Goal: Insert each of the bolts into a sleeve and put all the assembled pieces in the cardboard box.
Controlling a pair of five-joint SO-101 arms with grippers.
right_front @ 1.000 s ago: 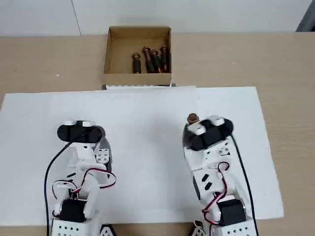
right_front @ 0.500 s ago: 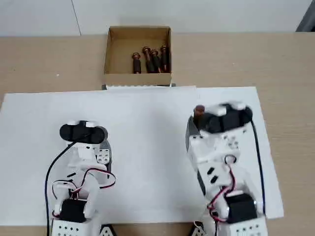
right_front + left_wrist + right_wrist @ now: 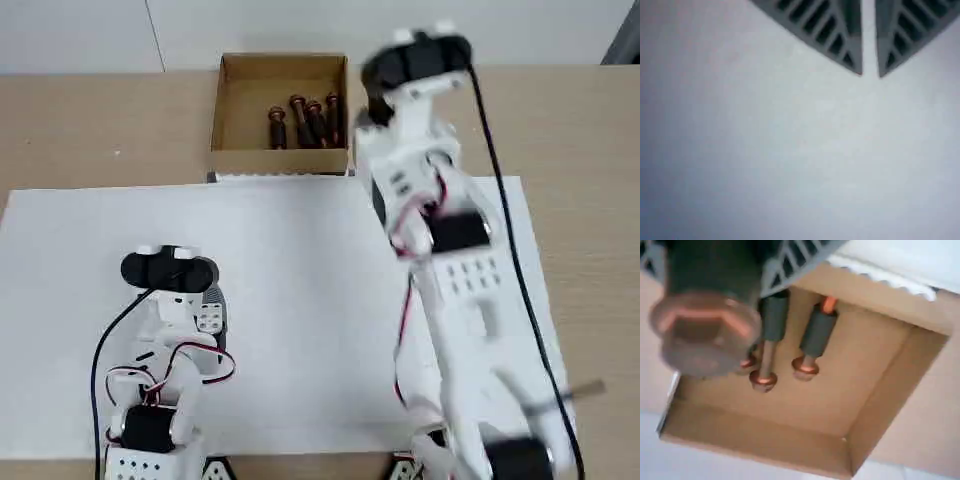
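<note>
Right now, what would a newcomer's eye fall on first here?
The right arm's tool hangs by the right wall of the brown cardboard box at the far side of the wooden table, shut on a copper-headed bolt in a dark sleeve. Four similar sleeved bolts lie inside the box.

The left arm (image 3: pixel 165 330) sits folded low over its base, the left claw (image 3: pixel 868 70) pointing straight down, its fingers (image 3: pixel 835 35) drawn together with a thin slit between them. The right arm (image 3: pixel 450 270) is stretched far forward, the right claw (image 3: pixel 747 275) clamped on a sleeved bolt (image 3: pixel 705 332).
</note>
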